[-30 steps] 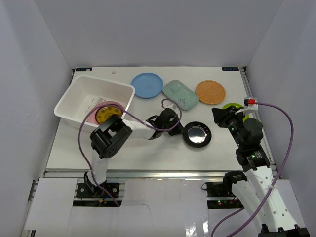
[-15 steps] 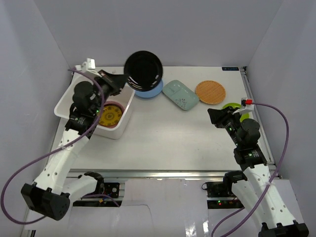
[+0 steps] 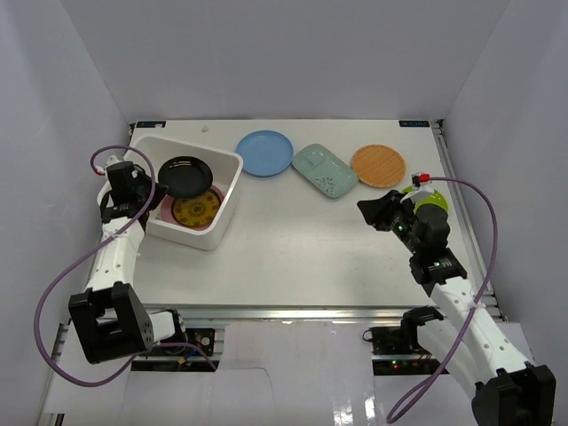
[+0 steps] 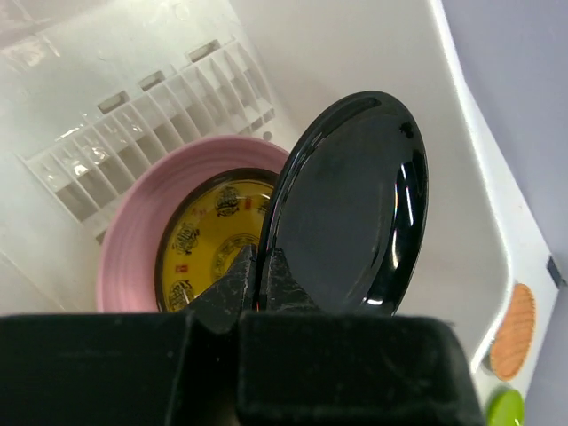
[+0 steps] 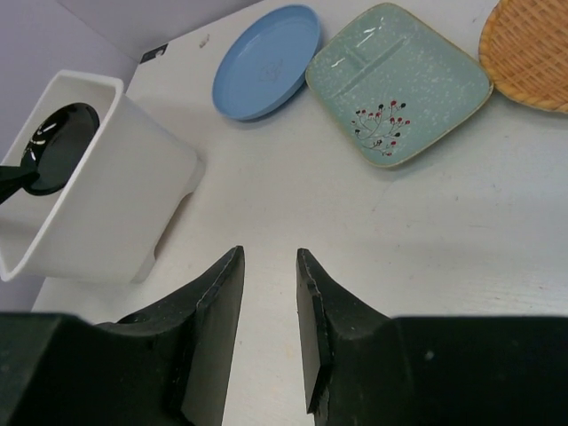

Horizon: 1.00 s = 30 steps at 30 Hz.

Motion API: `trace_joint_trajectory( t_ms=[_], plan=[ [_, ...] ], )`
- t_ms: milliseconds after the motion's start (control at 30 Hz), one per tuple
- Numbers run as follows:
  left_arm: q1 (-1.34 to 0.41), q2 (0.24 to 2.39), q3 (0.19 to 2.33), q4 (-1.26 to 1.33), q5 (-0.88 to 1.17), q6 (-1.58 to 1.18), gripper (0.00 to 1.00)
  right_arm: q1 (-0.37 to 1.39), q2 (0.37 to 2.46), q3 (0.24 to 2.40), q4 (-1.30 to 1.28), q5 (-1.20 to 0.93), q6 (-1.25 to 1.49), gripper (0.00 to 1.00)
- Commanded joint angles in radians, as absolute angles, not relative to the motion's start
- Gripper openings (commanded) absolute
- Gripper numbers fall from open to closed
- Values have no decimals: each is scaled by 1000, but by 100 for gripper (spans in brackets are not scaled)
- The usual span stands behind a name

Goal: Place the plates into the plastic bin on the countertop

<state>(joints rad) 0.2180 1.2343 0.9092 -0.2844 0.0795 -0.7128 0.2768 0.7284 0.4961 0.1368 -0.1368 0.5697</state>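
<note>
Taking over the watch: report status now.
Left gripper shut on black plate, tilted over pink plate in plastic bin. Right gripper open, empty. Nothing in the way.

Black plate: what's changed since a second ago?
The left end effector, shut on its rim, carried the glossy black round plate from the white countertop up and left; it now tilts over the white plastic bin, above the pink plate and yellow-patterned plate. The right end effector, open and empty, drifted slightly left. Blue plate, pale green dish, orange textured plate and lime green plate stayed put.
</note>
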Motion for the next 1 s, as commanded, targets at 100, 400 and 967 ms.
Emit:
trace_joint_trajectory(
  t_ms=[100,400,967],
  plan=[
    [213,1284,971,-299,-41,-615,0,405,859,506,264,-48,574,37],
    [213,1351,988,-304,-41,-592,58,603,1199,670,405,87,587,37],
    [-98,941,1036,-200,421,-469,98,653,1922,1187,434,311,925,64]
  ],
)
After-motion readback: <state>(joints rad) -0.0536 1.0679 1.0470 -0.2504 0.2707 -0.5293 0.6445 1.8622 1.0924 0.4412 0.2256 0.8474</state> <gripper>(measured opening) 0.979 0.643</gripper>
